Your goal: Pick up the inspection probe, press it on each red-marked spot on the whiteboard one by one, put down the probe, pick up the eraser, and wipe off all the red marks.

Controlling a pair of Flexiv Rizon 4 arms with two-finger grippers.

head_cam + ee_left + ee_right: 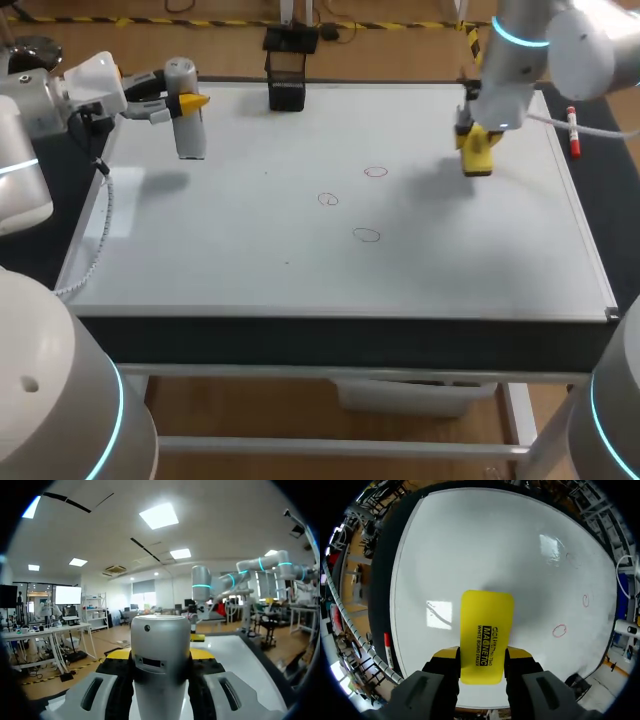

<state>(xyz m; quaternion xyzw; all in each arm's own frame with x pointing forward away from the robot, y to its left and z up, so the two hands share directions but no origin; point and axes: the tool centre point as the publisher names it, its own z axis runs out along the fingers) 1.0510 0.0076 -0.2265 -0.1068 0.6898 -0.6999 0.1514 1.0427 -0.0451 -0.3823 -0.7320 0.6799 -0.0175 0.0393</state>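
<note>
My right gripper (477,150) is clenched on the yellow eraser (479,162) above the whiteboard's (250,270) right half. The eraser's long axis runs out along my fingers, toward the board. Three red marks (367,235) sit mid-board, with bare white around them out to the near edge. My left gripper (187,101) grasps the grey probe (190,138) upright over the far-left corner. A black holder (287,82) stands at the far edge — its inside is too dark to tell.

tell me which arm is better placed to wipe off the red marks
Right. The right tool grips the eraser over the whiteboard, near the red marks. The left tool holds the probe, away at the board's left edge.
</note>
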